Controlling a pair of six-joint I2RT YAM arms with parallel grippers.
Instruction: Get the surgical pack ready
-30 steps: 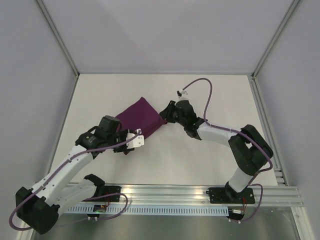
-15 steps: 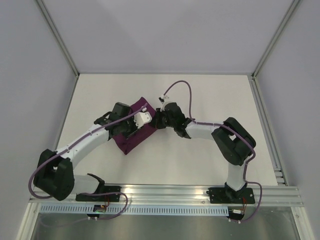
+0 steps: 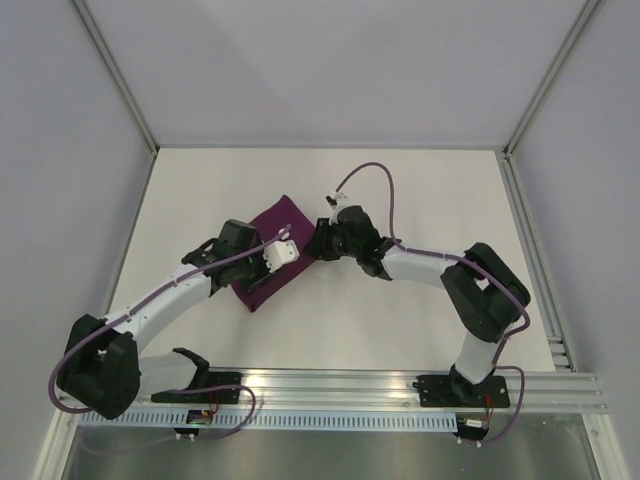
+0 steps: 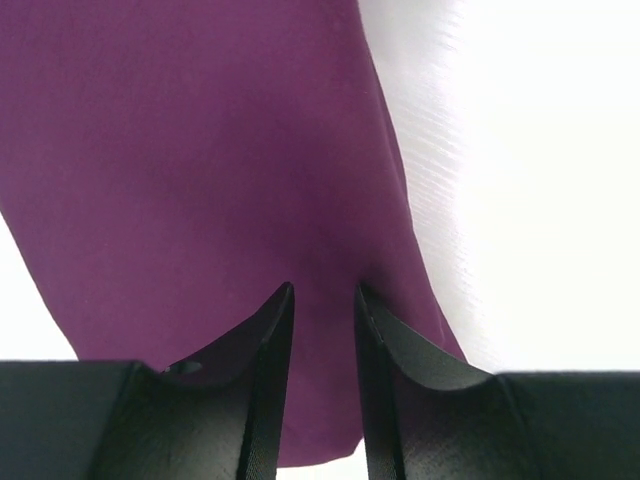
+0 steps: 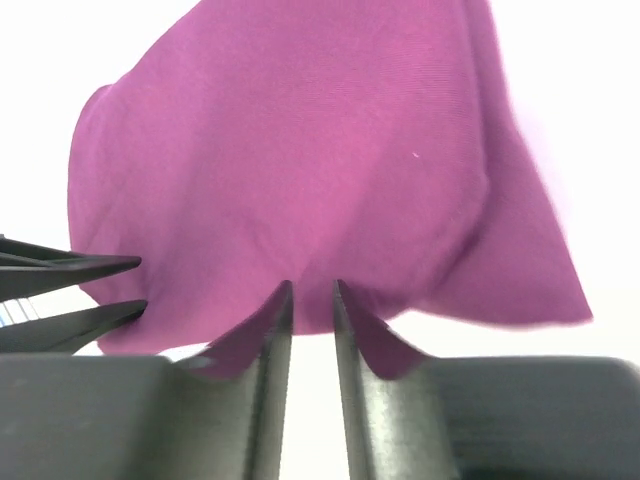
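Observation:
The surgical pack point(image 3: 268, 255) is a deep-purple fabric bundle lying on the white table, left of centre. Its contents are hidden by the cloth. My left gripper point(image 3: 281, 252) sits over the bundle's left part. In the left wrist view its jaws point(image 4: 325, 290) stand a narrow gap apart, tips down on the purple cloth point(image 4: 200, 150). My right gripper point(image 3: 318, 241) is at the bundle's right corner. Its jaws point(image 5: 311, 285) are slightly apart with the tips at the hem of the cloth point(image 5: 300, 150) and bare table showing between them. The left fingers point(image 5: 70, 268) show at that view's left edge.
White tabletop point(image 3: 400, 190) is enclosed by pale walls and metal frame posts point(image 3: 115, 75). A slotted rail point(image 3: 340, 385) runs along the near edge by the arm bases. A purple cable point(image 3: 365, 170) loops above the right arm.
The left arm moved lower over the bundle's left part. The right gripper moved left to the bundle's corner, then eased back slightly.

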